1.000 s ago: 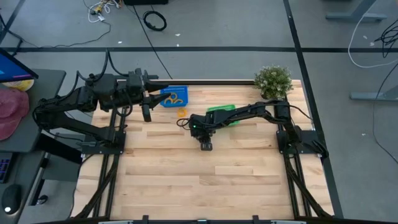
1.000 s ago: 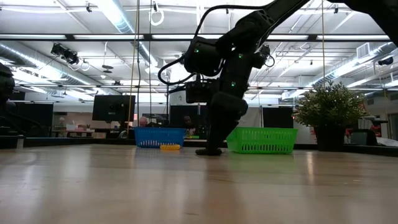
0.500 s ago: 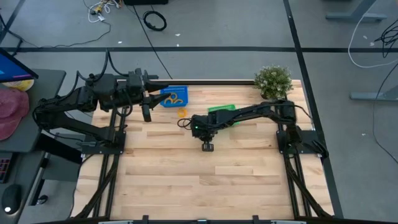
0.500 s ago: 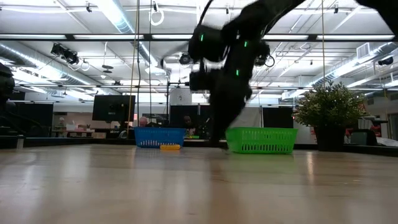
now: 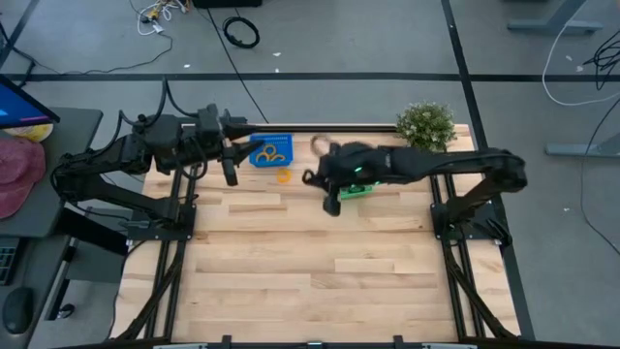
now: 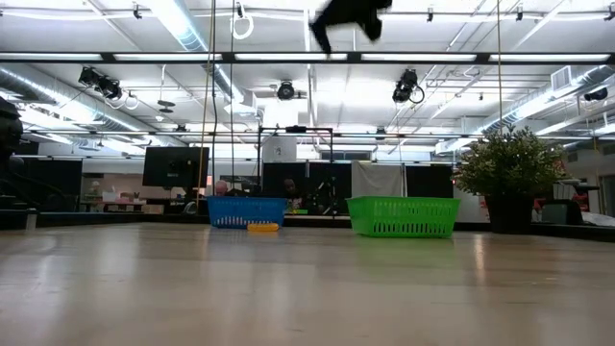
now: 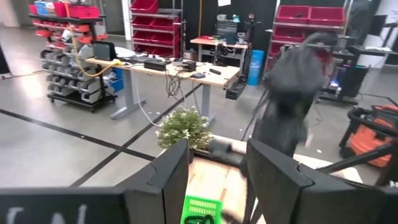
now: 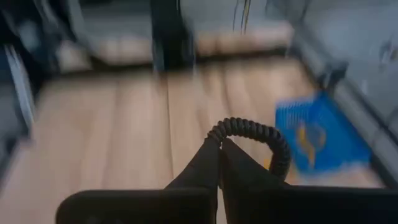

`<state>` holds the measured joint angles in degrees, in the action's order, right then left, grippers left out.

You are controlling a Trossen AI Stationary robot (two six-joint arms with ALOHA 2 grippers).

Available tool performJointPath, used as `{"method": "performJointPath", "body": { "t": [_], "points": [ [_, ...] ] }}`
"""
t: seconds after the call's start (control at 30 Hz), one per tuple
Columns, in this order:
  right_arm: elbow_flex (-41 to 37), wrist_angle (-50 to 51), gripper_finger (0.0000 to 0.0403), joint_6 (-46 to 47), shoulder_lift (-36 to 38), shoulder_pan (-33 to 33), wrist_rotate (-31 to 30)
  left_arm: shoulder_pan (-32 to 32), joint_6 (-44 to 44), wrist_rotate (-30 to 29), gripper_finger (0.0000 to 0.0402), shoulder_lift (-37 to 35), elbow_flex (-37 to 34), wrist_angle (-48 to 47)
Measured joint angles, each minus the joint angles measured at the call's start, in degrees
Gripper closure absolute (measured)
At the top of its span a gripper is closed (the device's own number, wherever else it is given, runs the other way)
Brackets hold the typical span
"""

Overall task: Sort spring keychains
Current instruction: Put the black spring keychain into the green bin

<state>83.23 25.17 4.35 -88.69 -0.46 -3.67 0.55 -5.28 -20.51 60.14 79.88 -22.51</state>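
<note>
My right gripper (image 8: 219,146) is shut on a black spring keychain (image 8: 255,130) and is raised high above the table's middle, near the green basket (image 5: 356,190). In the low view only a part of the right arm (image 6: 351,13) shows, at the top. An orange spring keychain (image 5: 283,175) lies flat on the table in front of the blue basket (image 5: 271,150), which holds orange keychains. My left gripper (image 5: 230,175) hangs open beside the blue basket, touching nothing. My right gripper pinches the black keychain's coil at one side of its loop (image 8: 216,134) between its two fingertips. The rest of the loop (image 8: 277,146) arcs out past the fingertips. The keychain is lifted clear of the table.
A potted plant (image 5: 425,126) stands at the far right corner. The two baskets (image 6: 235,210) (image 6: 404,216) sit side by side along the far edge. The near half of the wooden table (image 5: 320,281) is bare boards.
My right gripper has shut on the black keychain where it lay on the table, then risen fast and swung toward the far edge, by the green basket. The keychain has come up clear of the table with it.
</note>
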Motion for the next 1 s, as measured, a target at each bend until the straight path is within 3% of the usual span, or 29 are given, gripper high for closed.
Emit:
{"method": "performJointPath", "body": {
  "t": [0.13, 0.3, 0.47, 0.77, 1.0],
  "points": [
    [-0.1, -5.5, 0.0403, 3.4, 2.9, 0.0, 0.7, 0.0, 0.0, -1.9, 0.0236, 0.0, 0.0, 0.6],
    [-0.1, -9.2, 0.0403, 3.6, 7.8, -0.9, 11.9, 0.0, 0.1, -3.0, 0.0236, 0.0, 0.0, 1.5],
    [-3.6, -8.1, 0.0403, 2.4, 16.2, -0.8, 12.3, 0.0, 0.0, -3.0, 0.0236, 0.0, 0.0, 1.5],
    [-24.0, -18.7, 0.0403, 11.1, 33.1, -0.8, 8.1, 0.0, -0.1, -3.0, 0.0236, 0.0, 0.0, 1.7],
    [-27.2, -21.1, 0.0403, 11.5, 37.1, -0.8, -0.4, 0.0, -0.7, -3.0, 0.0236, 0.0, 0.0, 1.7]
  ]
}}
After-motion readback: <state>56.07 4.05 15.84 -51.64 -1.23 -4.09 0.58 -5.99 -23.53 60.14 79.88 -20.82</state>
